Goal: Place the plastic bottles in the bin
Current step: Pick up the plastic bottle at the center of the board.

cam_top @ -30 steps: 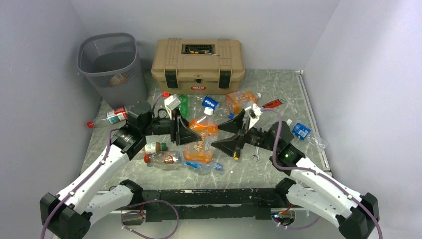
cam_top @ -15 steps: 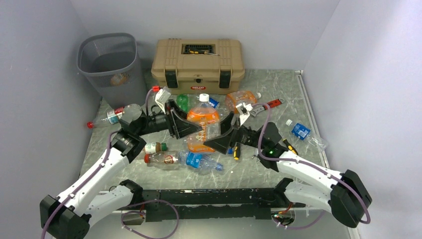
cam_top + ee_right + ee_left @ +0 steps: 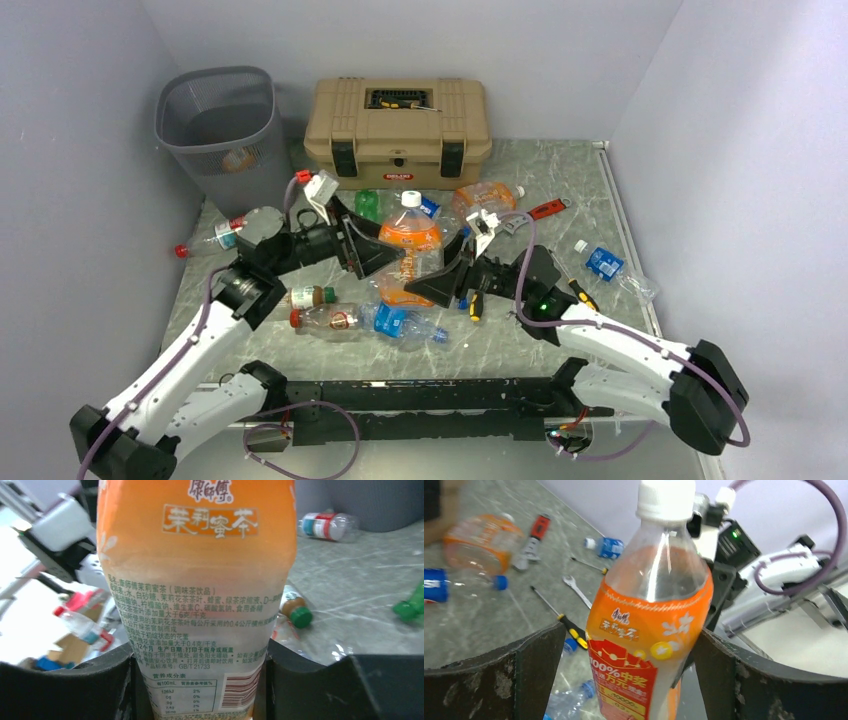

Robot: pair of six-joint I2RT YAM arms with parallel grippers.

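Note:
An upright bottle with an orange label and white cap [image 3: 410, 235] [image 3: 654, 620] [image 3: 195, 580] stands held above the table's middle, between both grippers. My right gripper [image 3: 432, 272] [image 3: 200, 655] is shut on its lower body, both pads pressed against the label. My left gripper [image 3: 390, 255] [image 3: 629, 645] stands open around it, with a gap on each side. The grey mesh bin [image 3: 215, 130] stands at the back left with one bottle [image 3: 238, 158] inside. Several more plastic bottles lie on the table, among them a red-white labelled one [image 3: 225, 235] and a blue-labelled one [image 3: 405, 325].
A tan toolbox [image 3: 398, 120] sits at the back centre. A crushed orange bottle [image 3: 480, 200], a green bottle [image 3: 368, 203] and a red-handled wrench [image 3: 545, 208] lie in front of it. A yellow-black screwdriver [image 3: 475, 300] and a small wrench [image 3: 515, 315] lie under my right arm.
The left gripper, which was shut on the orange-labelled bottle, has opened. The right gripper has moved in and closed on that bottle. The left arm rose and shifted slightly toward the back.

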